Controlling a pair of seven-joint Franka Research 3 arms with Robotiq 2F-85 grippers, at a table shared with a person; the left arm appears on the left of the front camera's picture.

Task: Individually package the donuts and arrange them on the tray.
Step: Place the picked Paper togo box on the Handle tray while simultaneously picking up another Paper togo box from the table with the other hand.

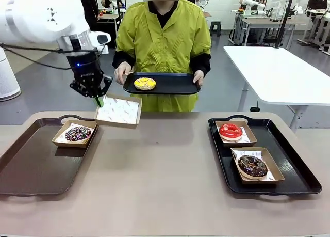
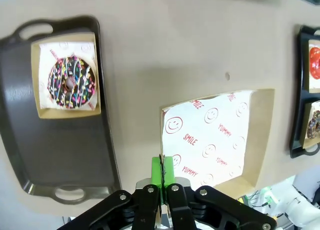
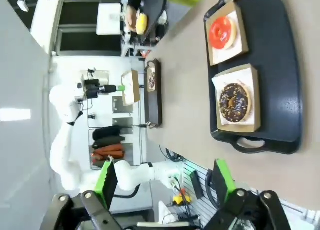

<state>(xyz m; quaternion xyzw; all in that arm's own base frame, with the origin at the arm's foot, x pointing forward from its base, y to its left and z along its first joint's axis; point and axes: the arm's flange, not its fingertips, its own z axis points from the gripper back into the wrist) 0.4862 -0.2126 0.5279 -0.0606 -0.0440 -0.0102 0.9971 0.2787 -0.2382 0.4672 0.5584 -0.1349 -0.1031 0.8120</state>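
Observation:
My left gripper is shut on the left edge of an empty paper-lined cardboard box, held above the table's far left; the wrist view shows its green pads pinching the box rim. The chocolate donut with coloured sprinkles lies boxed on the left tray. The red donut and the dark chocolate donut lie boxed on the right tray. A person holds a black tray with the yellow donut. My right gripper is open, high off the table.
The person stands at the far table edge, both hands on the held tray. The tan tabletop lies bare between the two trays. A white table stands behind at the right.

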